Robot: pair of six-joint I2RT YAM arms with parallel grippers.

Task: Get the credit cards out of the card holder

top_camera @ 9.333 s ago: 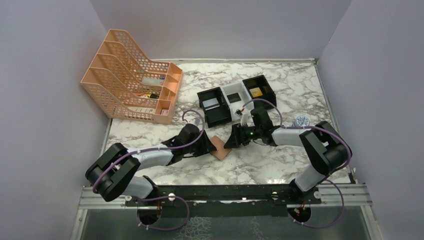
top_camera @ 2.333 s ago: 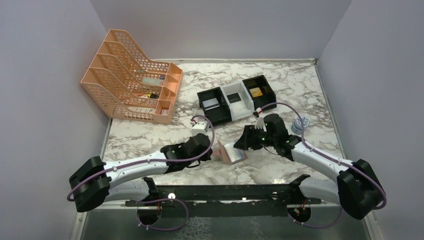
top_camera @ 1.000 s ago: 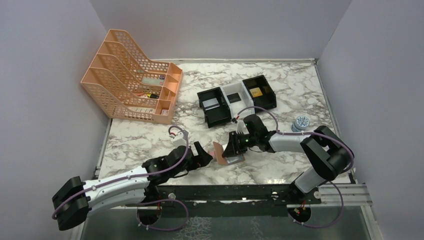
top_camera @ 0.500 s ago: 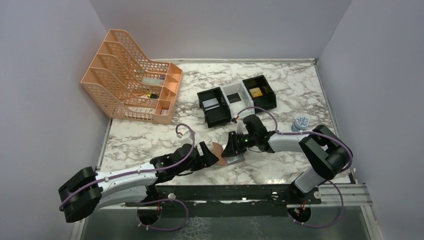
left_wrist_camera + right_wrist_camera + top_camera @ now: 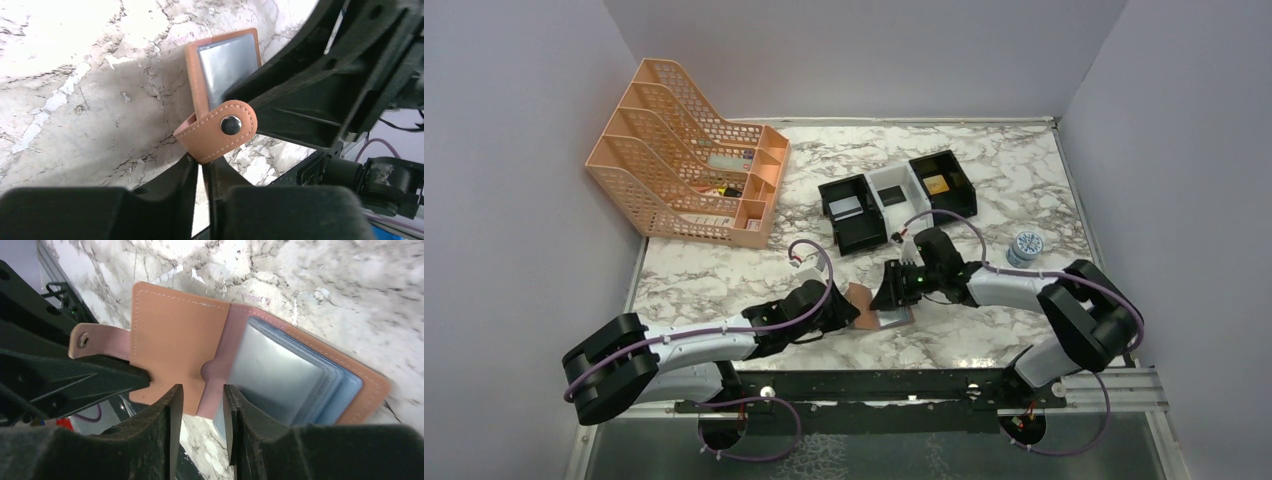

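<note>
The tan card holder (image 5: 869,304) lies open on the marble, its snap-tab flap (image 5: 220,131) raised. A stack of clear plastic sleeves sits in it, and I see the same sleeves (image 5: 227,65) in the left wrist view. My left gripper (image 5: 202,165) comes in from the left (image 5: 848,311), shut on the lower edge of the card holder's tab. My right gripper (image 5: 202,390) hovers over the fold (image 5: 892,294), open, its fingers straddling the pink inner edge beside the sleeves without holding it.
Behind the wallet stand three box trays: a black tray (image 5: 864,238) with a silver-grey card, a white tray (image 5: 911,206) with a dark card, and a black tray (image 5: 962,192) with a gold one. An orange mesh rack (image 5: 686,150) fills the back left. A small round object (image 5: 1024,245) lies to the right.
My left gripper has slid right to the raised flap, and its jaws have gone from wide apart to nearly together at the tab. The right gripper has barely moved.
</note>
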